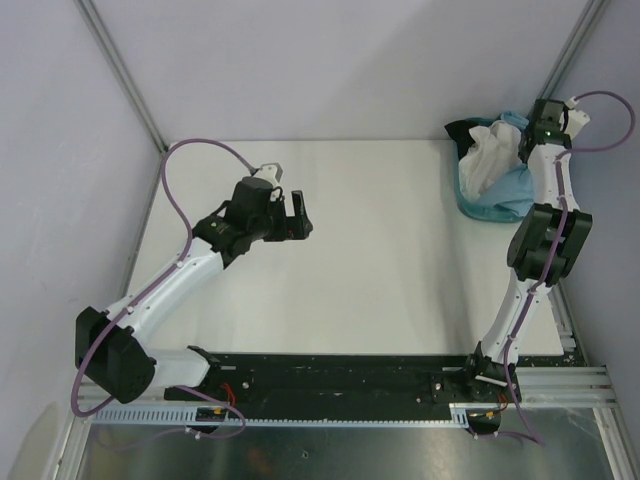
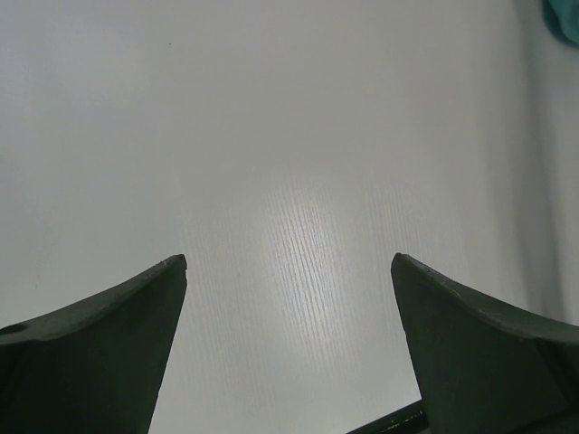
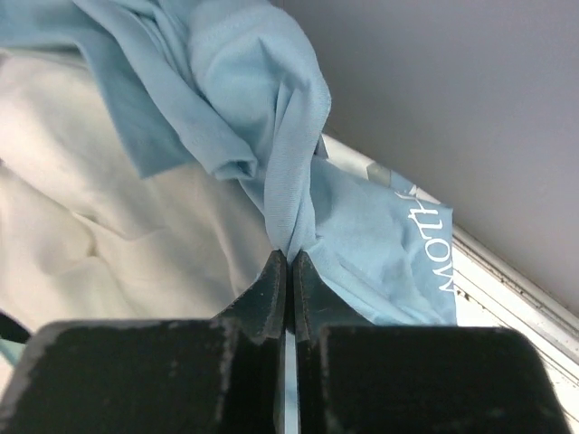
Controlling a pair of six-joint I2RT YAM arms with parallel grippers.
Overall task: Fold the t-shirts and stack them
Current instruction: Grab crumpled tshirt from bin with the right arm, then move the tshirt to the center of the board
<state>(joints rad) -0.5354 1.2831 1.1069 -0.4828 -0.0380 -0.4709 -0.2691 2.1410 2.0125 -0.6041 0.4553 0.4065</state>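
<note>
The t-shirts lie bunched together at the table's far right corner. The light blue t-shirt (image 3: 253, 81) with white lettering (image 3: 432, 242) lies over a plain white t-shirt (image 3: 99, 199). My right gripper (image 3: 289, 255) is shut on a gathered fold of the light blue t-shirt, its fingertips pressed together on the cloth. From above, the white t-shirt (image 1: 492, 158) and the light blue t-shirt (image 1: 515, 188) sit just left of the right wrist (image 1: 546, 122). My left gripper (image 1: 300, 215) hovers over bare table left of centre, open, with nothing between its fingers (image 2: 136, 307).
A teal basket (image 1: 468, 203) holds the heap of shirts against the back wall, and its corner shows in the left wrist view (image 2: 565, 16). The white table (image 1: 380, 260) ends at the walls on three sides. The black base rail (image 1: 340, 378) runs along the near edge.
</note>
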